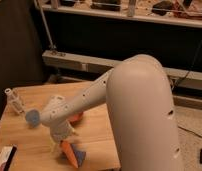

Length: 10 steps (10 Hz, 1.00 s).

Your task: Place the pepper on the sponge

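Note:
The orange pepper (68, 149) lies low on the wooden table (29, 142), near its front edge. Its lower end rests against the blue-grey sponge (79, 157), overlapping the sponge's left part. My gripper (60, 144) hangs at the end of the white arm (84, 102), right at the pepper's upper left end. It is not holding the pepper. The arm's big white housing (144, 115) hides the table's right side.
A round blue disc (31, 117) sits left of the wrist. An orange-red bowl (77, 119) peeks out behind the forearm. A small white bottle (14, 101) stands at the table's far left. A flat white and black packet (4, 159) lies at the front left corner.

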Tool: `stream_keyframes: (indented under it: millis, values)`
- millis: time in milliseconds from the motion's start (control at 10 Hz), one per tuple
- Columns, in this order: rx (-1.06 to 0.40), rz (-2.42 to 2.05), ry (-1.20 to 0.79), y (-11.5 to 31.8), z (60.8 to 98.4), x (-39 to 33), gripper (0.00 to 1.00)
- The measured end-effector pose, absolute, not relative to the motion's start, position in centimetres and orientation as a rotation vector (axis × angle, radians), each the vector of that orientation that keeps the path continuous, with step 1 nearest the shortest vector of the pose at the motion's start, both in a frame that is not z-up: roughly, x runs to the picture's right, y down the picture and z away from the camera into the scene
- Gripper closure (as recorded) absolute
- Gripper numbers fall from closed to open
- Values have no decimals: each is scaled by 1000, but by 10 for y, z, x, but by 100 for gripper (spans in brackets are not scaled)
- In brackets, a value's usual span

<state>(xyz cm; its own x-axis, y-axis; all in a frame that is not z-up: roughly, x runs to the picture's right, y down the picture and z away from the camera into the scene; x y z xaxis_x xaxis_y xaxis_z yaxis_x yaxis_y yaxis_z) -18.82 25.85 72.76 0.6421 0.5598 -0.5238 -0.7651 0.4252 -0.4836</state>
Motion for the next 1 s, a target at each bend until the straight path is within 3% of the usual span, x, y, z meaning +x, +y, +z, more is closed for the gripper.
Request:
stream_keyframes:
  millis: [300, 700, 1000]
  values:
    - [-707, 915, 240, 212, 714, -198, 20]
    - [-601, 1217, 143, 115, 703, -219, 20]
    - [-521, 1418, 163, 76, 706, -225, 20]
